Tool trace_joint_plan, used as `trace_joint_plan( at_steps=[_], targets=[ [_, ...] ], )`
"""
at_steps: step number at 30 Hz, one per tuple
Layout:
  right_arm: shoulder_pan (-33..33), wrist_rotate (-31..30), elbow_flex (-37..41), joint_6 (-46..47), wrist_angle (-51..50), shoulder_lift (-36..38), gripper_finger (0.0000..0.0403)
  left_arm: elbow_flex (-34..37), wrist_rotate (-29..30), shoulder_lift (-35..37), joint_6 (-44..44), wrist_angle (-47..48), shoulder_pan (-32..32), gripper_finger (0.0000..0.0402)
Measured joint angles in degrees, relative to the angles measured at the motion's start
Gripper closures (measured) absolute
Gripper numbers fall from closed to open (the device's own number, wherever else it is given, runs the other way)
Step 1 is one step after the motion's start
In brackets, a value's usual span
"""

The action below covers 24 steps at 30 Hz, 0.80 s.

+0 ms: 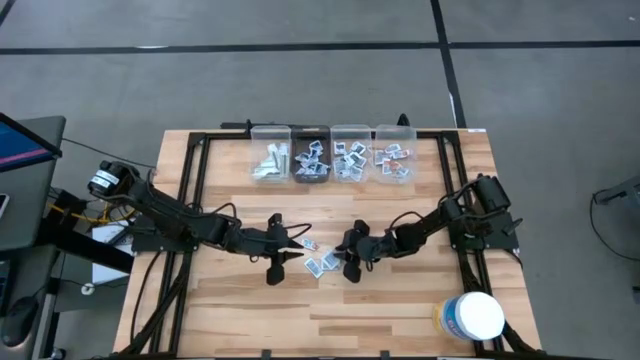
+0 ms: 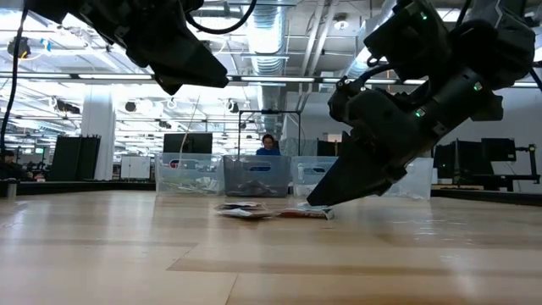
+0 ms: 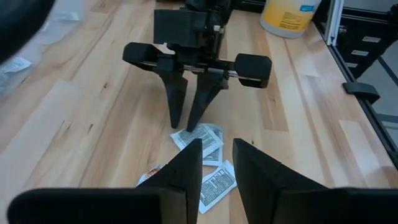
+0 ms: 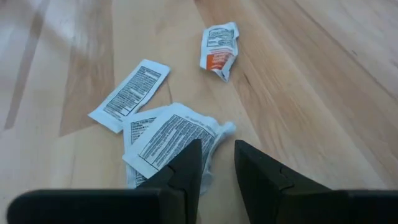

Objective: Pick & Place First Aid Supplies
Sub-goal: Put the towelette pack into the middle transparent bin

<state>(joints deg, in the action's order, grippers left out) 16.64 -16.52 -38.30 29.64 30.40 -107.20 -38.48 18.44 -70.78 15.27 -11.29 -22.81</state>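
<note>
Here we found both arms reaching toward the middle of the tabletop (image 1: 400, 310), where a small loose cluster of first aid packets (image 1: 322, 263) lay flat on the wood, between the two claws. The right claw (image 4: 217, 163) was tipped down steeply with its fingers parted by a narrow gap, their tips right at the edge of a printed white packet (image 4: 174, 140) on top of the pile; nothing was grasped yet, and we judged that angle was chosen to slide one finger under a thin flat thing. The left claw (image 3: 217, 163) hovered just beside the same pile from the other side, its fingers also slightly parted and empty, pointing at the packets and at the right claw across from it. A packet with red print (image 4: 219, 51) lay a little apart, and another white packet (image 4: 129, 94) lay beside the pile. Three clear bins (image 1: 330, 152) and a dark one stood in a row along the far edge, already holding sorted packets, likely the destination. The overlapping packets and the two claws crowding one spot seemed the main hindrance; a white tub with a yellow label (image 1: 470, 317) stood well apart near the right front corner.
</note>
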Motion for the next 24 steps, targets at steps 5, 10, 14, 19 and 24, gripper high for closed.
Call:
trace_joint_plan(
  at_steps=[5,10,14,19,24],
  targets=[
    [0.02,0.2,0.0,0.43,-1.36,0.0,0.0343,0.0,0.0,0.0,0.0,0.1,0.0,0.0312],
    [0.0,1.49,-0.11,0.68,-3.07,0.22,0.0394,0.0,0.0,0.0,0.0,0.13,0.0,0.0312],
    [0.02,2.57,0.03,0.59,-4.51,1.7,0.04,0.0,-0.01,0.0,0.09,0.15,-0.08,0.0312],
    [-0.58,2.95,-0.15,-1.69,-5.18,7.15,0.0402,0.0,-0.02,0.0,0.16,0.15,-0.09,0.0312],
    [-1.26,2.74,-0.15,-5.38,-4.8,14.73,0.0402,0.0,-0.02,0.0,0.11,0.15,-0.09,0.0312]
  ],
)
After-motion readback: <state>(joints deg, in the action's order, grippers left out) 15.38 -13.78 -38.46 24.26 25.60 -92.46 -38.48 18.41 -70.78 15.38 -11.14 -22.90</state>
